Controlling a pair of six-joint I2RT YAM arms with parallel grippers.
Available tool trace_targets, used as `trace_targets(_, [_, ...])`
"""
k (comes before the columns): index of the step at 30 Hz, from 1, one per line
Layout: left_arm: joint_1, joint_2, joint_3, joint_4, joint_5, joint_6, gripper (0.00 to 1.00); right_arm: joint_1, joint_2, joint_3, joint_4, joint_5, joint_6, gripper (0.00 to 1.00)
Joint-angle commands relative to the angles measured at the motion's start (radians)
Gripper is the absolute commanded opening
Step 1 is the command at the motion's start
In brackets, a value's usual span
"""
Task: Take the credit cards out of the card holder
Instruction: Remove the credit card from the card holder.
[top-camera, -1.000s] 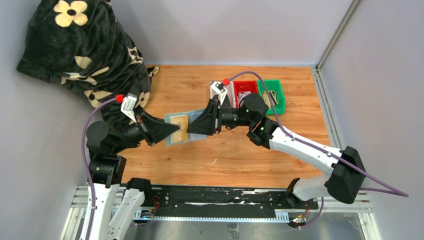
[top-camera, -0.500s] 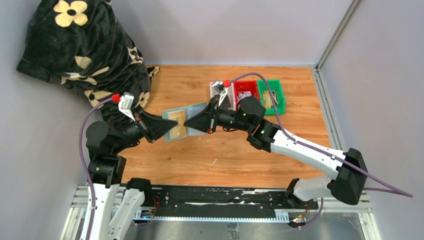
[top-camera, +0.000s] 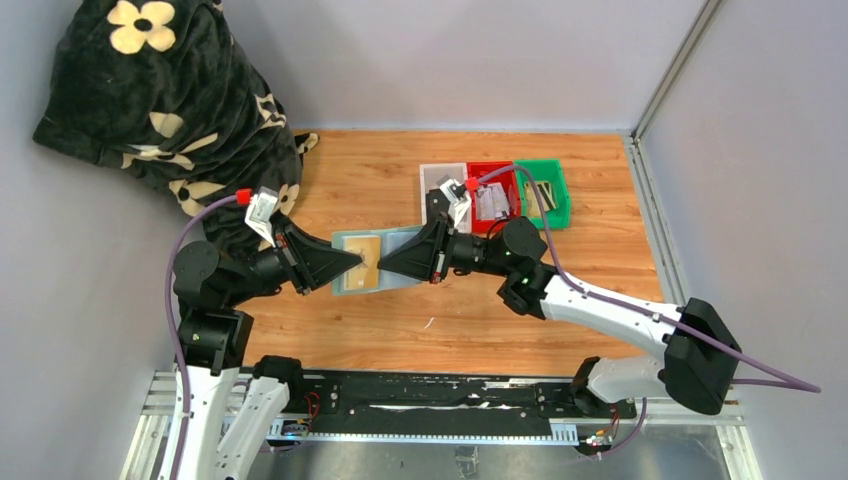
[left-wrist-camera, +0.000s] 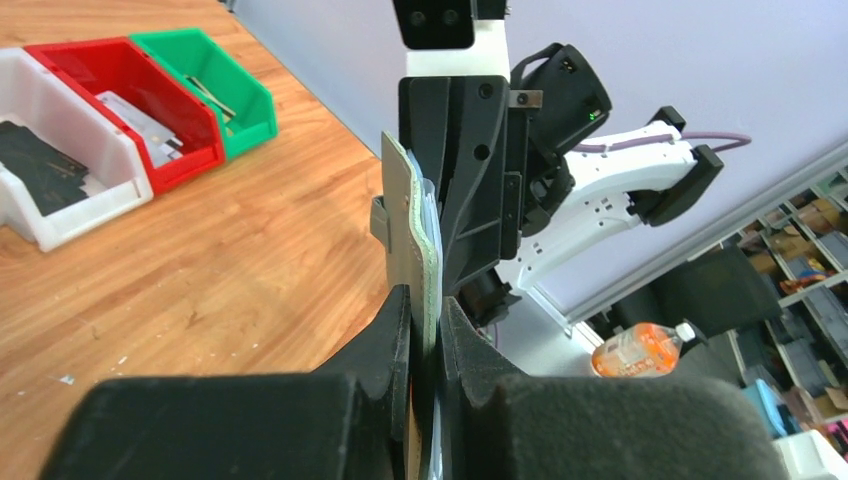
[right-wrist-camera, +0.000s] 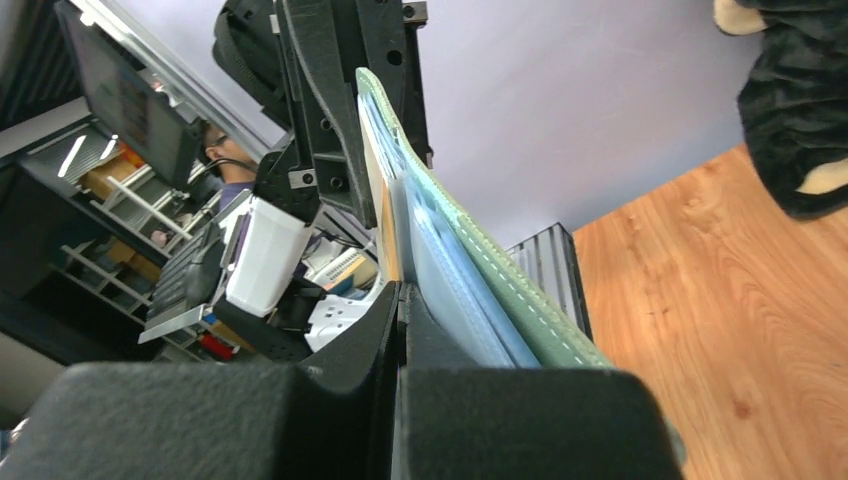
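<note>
Overhead, the card holder (top-camera: 398, 241) sits at the middle of the frame, opened flat and lifted off the wooden desk (top-camera: 330, 170) between the two arms. The left pincer (top-camera: 355, 262) meets it from the left and the right pincer (top-camera: 383, 266) from the right. A tan-gold credit card (top-camera: 365, 247) shows in its left half, and three bins (top-camera: 495, 182) stand at the upper right. From the left wrist, the holder rises edge-on up the centre of the frame, and this pincer's jaws are clamped on its lower edge. From the right wrist, the same soft green panel with its stitched rim curves up from the bottom centre, with pale pockets and a thin tan strip beside it. Here the fingers (right-wrist-camera: 365, 335) are pressed fully together at the base of that strip, though I cannot tell whether they pinch the card itself or only the pocket lip. Judging by its bend, the holder is limp and light, so it needs a firm clamp on the spine or outer panel as an anchor. The card looks stiff, thin and slick, so it is best taken by its exposed edge and drawn straight along the pocket. A skewed pull would probably drag the whole holder or let the card slip.
</note>
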Motion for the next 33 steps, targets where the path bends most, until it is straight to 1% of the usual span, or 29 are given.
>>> trace_targets(1, [-0.013, 0.005, 0.033, 0.021, 0.052, -0.031, 0.13, -0.019, 0.024, -0.048, 0.182, -0.064, 0.112, 0.0])
trace_targets(8, [-0.013, -0.002, 0.037, 0.012, 0.06, -0.029, 0.13, -0.04, 0.014, -0.08, 0.165, -0.058, 0.116, 0.0])
trace_targets(12, [-0.013, -0.003, 0.036, 0.008, 0.058, -0.027, 0.13, -0.045, -0.007, -0.083, 0.106, -0.044, 0.084, 0.0])
trace_targets(14, [-0.013, -0.003, 0.034, 0.006, 0.054, -0.026, 0.13, -0.043, -0.009, -0.069, 0.086, -0.043, 0.075, 0.07])
trace_targets(15, [-0.013, -0.003, 0.034, 0.005, 0.051, -0.026, 0.12, -0.038, -0.008, -0.06, 0.08, -0.046, 0.069, 0.15])
trace_targets(18, [-0.013, -0.005, 0.034, 0.006, 0.047, -0.031, 0.11, -0.017, -0.006, -0.029, 0.046, -0.051, 0.03, 0.29])
trace_targets(21, [-0.013, -0.005, 0.03, 0.01, 0.049, -0.033, 0.12, 0.001, -0.001, 0.0, -0.004, -0.056, -0.015, 0.38])
trace_targets(22, [-0.013, -0.004, 0.03, 0.013, 0.055, -0.034, 0.1, -0.004, -0.006, 0.007, -0.017, -0.07, -0.026, 0.42])
trace_targets(25, [-0.013, -0.003, 0.035, -0.003, 0.082, -0.004, 0.04, -0.05, -0.071, 0.064, -0.169, -0.093, -0.127, 0.46])
trace_targets(27, [-0.013, -0.006, 0.041, -0.042, 0.088, 0.037, 0.02, -0.063, -0.136, 0.147, -0.413, -0.075, -0.285, 0.53])
trace_targets(28, [-0.013, -0.007, 0.041, -0.059, 0.091, 0.05, 0.0, -0.063, -0.151, 0.211, -0.51, -0.052, -0.384, 0.58])
trace_targets(29, [-0.013, -0.008, 0.038, -0.06, 0.094, 0.056, 0.0, -0.063, -0.159, 0.255, -0.583, -0.045, -0.425, 0.6])
trace_targets(30, [-0.013, -0.008, 0.035, -0.059, 0.1, 0.058, 0.0, -0.064, -0.161, 0.292, -0.631, -0.045, -0.472, 0.63])
trace_targets(33, [-0.013, -0.008, 0.026, -0.036, 0.124, 0.035, 0.0, -0.066, -0.145, 0.374, -0.731, -0.041, -0.597, 0.68])
